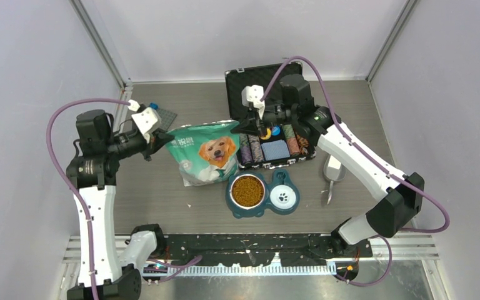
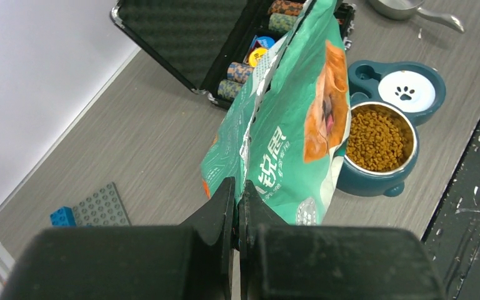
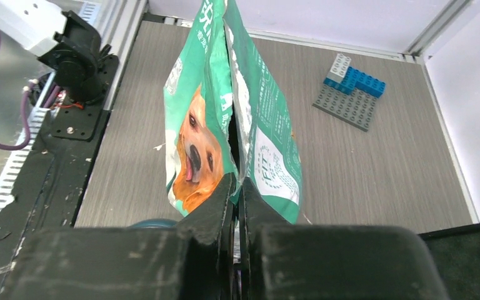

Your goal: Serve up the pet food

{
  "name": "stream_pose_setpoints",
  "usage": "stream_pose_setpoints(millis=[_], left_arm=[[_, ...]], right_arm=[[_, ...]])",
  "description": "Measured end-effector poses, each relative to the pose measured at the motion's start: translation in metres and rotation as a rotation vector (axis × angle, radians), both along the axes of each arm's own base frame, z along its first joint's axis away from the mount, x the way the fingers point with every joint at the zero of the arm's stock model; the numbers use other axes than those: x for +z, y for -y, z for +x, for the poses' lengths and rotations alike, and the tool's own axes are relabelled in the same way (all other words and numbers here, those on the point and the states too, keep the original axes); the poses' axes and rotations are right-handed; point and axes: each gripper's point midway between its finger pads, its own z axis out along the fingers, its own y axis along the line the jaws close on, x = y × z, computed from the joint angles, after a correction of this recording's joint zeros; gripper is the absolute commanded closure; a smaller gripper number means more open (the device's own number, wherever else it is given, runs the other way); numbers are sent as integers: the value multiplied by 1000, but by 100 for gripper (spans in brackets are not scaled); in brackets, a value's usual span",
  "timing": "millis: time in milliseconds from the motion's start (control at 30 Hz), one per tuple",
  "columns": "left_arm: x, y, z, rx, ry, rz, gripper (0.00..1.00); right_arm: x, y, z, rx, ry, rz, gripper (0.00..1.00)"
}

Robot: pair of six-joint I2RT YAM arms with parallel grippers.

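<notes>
Kibble (image 1: 248, 190) fills the steel bowl (image 2: 415, 149) of the teal feeder (image 1: 254, 213) on the surface (image 1: 156, 200), just in front of the teal-and-white bag (image 1: 207, 155). Left hand (image 2: 236, 190) and right hand (image 3: 237, 187) are each clamped tight on opposite ends of the bag's top edge.

A grey wood-grain worktop (image 1: 162, 200) carries a teal double pet bowl (image 2: 375, 182) near its front. An open black case (image 2: 181, 31) lies behind the bowl, a metal scoop (image 1: 332, 170) to its right. Far left lies a grey studded baseplate (image 3: 345, 106) with blue bricks (image 3: 357, 81).
</notes>
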Motion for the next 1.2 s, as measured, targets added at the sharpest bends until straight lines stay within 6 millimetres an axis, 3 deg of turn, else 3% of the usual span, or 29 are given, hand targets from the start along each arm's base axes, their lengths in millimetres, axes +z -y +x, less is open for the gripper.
stream_pose_setpoints(millis=[267,433,567,767,967,1067,1200], left_arm=[[-3,5,-21,-63,10,36,100],[-2,5,-18,-87,-5,48,100],[-3,3,-14,-96,7,64,100],[-3,6,-27,-141,44,90,100],[-3,7,-33,-147,50,97,100],[-3,7,-30,-147,44,95,100],[-2,6,-25,-146,34,92,100]], right_arm=[[0,1,-13,41,-77,68,93],[5,-1,-10,21,-103,111,69],[30,-1,-17,104,-41,177,54],[50,-11,-38,256,9,227,42],[43,-25,-24,258,31,167,39],[27,-28,-17,236,46,98,41],[8,-28,-23,235,54,33,46]])
